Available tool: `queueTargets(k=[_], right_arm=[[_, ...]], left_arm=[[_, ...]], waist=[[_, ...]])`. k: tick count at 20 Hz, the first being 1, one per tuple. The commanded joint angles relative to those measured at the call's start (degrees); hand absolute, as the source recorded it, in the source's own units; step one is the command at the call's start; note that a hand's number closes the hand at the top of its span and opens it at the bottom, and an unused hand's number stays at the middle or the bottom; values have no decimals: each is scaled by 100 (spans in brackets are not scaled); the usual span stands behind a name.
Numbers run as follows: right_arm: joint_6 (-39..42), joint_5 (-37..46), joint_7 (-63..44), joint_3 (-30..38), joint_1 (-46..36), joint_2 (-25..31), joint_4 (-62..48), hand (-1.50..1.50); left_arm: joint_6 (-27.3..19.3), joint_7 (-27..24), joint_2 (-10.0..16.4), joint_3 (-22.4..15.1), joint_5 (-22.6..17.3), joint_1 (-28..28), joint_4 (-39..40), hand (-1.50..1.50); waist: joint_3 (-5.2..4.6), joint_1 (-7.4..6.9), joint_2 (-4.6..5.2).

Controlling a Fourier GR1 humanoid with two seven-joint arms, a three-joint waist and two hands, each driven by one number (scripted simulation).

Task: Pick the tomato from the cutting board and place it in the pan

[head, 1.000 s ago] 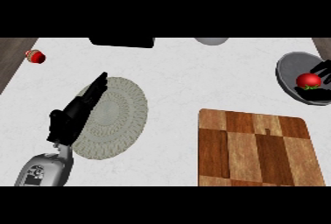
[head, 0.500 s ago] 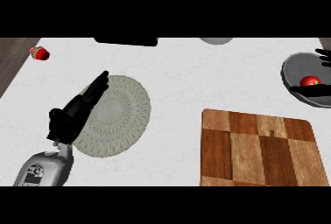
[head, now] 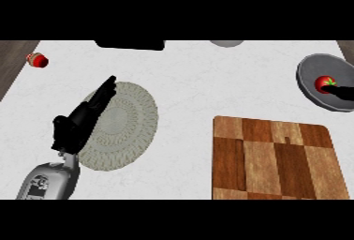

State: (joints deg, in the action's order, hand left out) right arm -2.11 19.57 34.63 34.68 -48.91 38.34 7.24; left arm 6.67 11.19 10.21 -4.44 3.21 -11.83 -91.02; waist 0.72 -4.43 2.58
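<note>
The red tomato (head: 325,84) with its green stem lies inside the grey pan (head: 314,70) at the far right of the counter. Dark fingers of my right hand (head: 343,94) show at the view's right edge, touching the tomato's lower right side; the rest of that hand is out of view. The wooden cutting board (head: 276,159) sits at the lower right, below the pan, with only bare wood showing. My left hand (head: 79,124) rests open at the left, fingers straight, over the edge of a round woven mat (head: 131,122).
A small red item (head: 36,60) sits at the counter's far left edge. A black object (head: 130,44) and a grey round object (head: 227,43) stand along the back edge. The white counter (head: 207,84) stretches between the mat and the pan.
The dark fingers across the tomato's lower side have drawn back to its lower right side, and those at its upper right have left the view. The tomato stays in the pan. My left hand has not moved.
</note>
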Motion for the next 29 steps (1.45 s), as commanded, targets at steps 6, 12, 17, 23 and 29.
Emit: queueTargets(k=[6,12,17,23,29], right_arm=[[1834,-399,1040,345,751,515,20,-150],[2009,-429,1861,379,1390,453,100,-150],[2415,-535,2029,450,1718,553,112,-150],[2288,-564,2559,420,2106,170,275,-150],[2100,-588,2776,408,2408,27,378,-150]], left_arm=[[-179,-123,-69,46,153,-21,196,0],[1,41,36,9,63,188,-93,0],[17,187,49,46,15,251,-240,0],[60,-16,75,181,-29,236,32,0],[-85,-141,14,199,141,65,250,0]], waist=[[-2,170,-25],[-9,105,-92],[-15,156,-135],[-20,234,-140],[-16,289,-132]])
